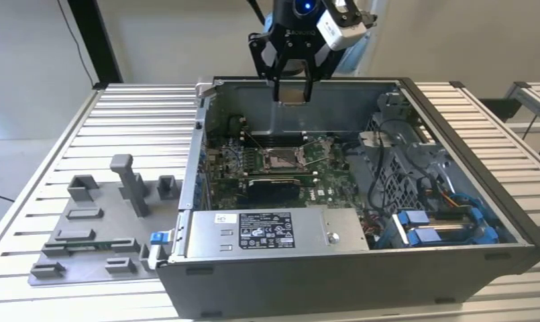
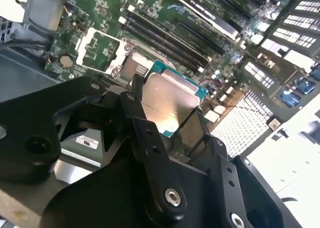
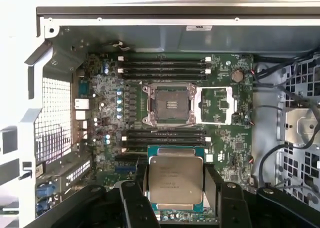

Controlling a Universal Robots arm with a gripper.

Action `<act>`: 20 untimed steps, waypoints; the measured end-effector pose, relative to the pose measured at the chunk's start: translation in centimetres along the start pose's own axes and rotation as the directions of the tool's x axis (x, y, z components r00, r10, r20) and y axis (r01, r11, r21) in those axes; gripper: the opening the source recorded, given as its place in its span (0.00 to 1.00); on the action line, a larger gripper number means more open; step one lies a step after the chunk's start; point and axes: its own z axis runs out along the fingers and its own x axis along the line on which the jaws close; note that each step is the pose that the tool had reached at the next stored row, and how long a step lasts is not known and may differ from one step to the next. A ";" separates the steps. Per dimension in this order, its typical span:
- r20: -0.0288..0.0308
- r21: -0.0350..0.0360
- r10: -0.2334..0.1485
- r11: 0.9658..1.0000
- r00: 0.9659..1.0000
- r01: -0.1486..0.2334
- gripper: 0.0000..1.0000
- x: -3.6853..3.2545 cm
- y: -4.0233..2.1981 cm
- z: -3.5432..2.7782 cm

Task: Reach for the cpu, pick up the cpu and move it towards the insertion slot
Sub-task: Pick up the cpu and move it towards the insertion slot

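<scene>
Slatted metal table [image 1: 117, 121] — grey fixture plate [image 1: 95, 235] and open computer case [image 1: 359, 268] on it.

An open computer case [image 1: 359, 268] sits on the ribbed metal tabletop [image 1: 144, 114], its green motherboard [image 1: 328, 191] lying flat inside. Along the case's near edge there's a silver power supply box [image 1: 270, 231] with a label on top. Blue drive bays [image 1: 440, 228] and bundled cables [image 1: 404, 181] fill the side toward the exterior view's right. Beside the case, on the exterior view's left, rests a grey fixture plate [image 1: 90, 235] with upright blocks. Long black memory slots [image 3: 165, 63] flank the board's centre in the first wrist view.
</scene>
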 end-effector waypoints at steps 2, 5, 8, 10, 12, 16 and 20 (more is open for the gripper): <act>0.000 0.000 0.000 1.000 1.000 0.000 0.00 0.01 0.48 0.08; 0.000 0.000 0.000 1.000 1.000 0.000 0.00 0.03 1.27 0.19; 0.000 0.000 0.000 1.000 1.000 0.000 0.00 0.04 2.04 0.31; 0.000 0.000 0.000 1.000 1.000 0.000 0.00 0.06 2.52 0.39; 0.000 0.000 0.000 1.000 1.000 0.000 0.00 0.07 3.03 0.47; 0.000 0.000 0.000 1.000 1.000 0.000 0.00 0.08 4.01 0.61; 0.000 0.000 0.000 1.000 1.000 0.000 0.00 -0.03 4.68 0.73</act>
